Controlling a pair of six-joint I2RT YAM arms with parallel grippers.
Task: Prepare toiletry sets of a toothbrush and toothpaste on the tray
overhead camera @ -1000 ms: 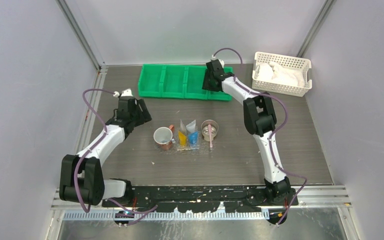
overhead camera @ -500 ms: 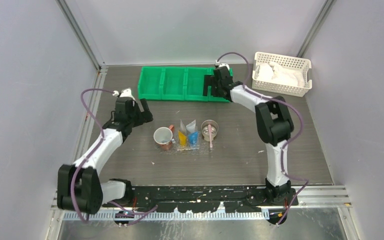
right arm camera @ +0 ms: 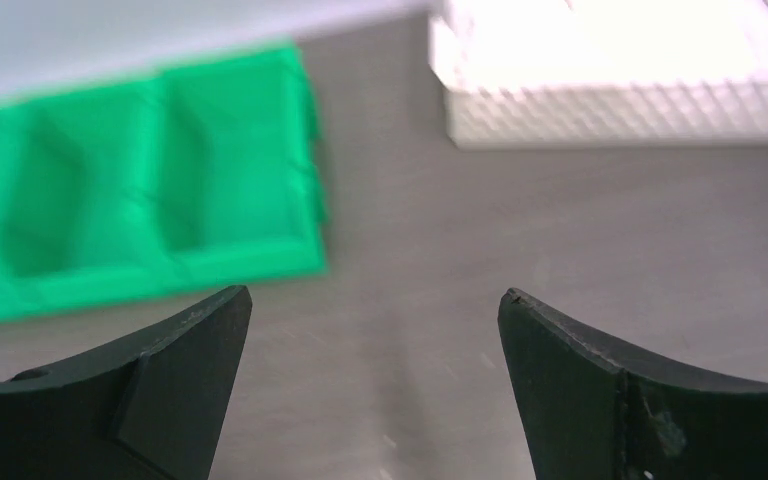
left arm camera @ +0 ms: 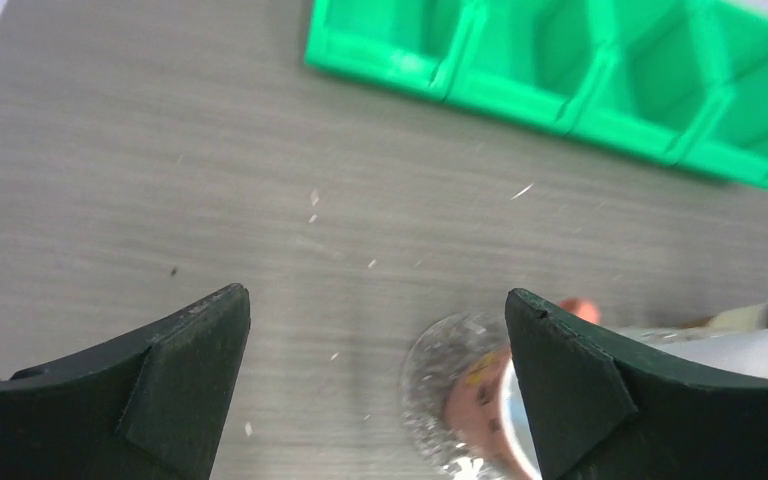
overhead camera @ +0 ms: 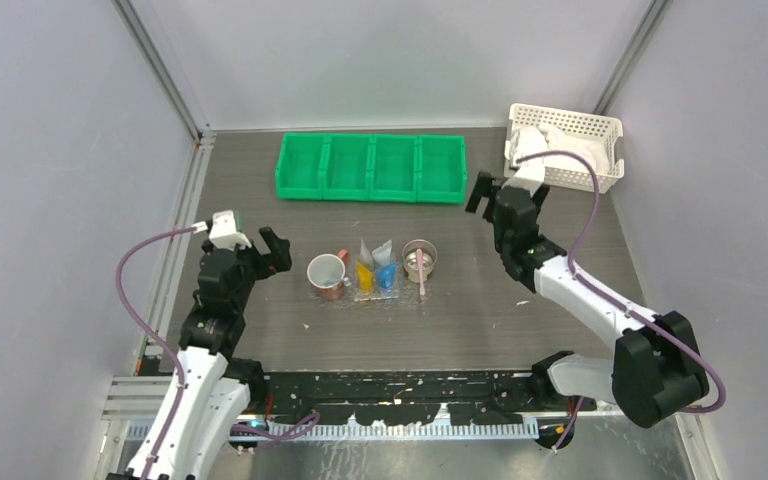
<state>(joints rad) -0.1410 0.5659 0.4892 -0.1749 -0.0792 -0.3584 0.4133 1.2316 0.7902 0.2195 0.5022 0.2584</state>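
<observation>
- Top view: the small see-through crinkly plastic tray [overhead camera: 375, 297] sat mid-table, holding yellow-orange, blue and white soft toothpaste tubes [overhead camera: 364, 275]. The thin pale pink toothbrush [overhead camera: 421, 274] stood in the round metallic cup [overhead camera: 420, 256] just right of it.
- Left wrist: the left gripper [left arm camera: 375, 385] gaped wide and empty.
- Right wrist: the right gripper [right arm camera: 372, 385] was equally spread, gripping nothing, with the green four-compartment plastic bin [right arm camera: 140, 220] far left.

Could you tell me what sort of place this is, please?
Probably a robotics lab test cell: plain grey walls on metal framing enclose the table, a left arm and right arm are bolted along its near edge, and a green bin and white basket stand at the back.
</observation>
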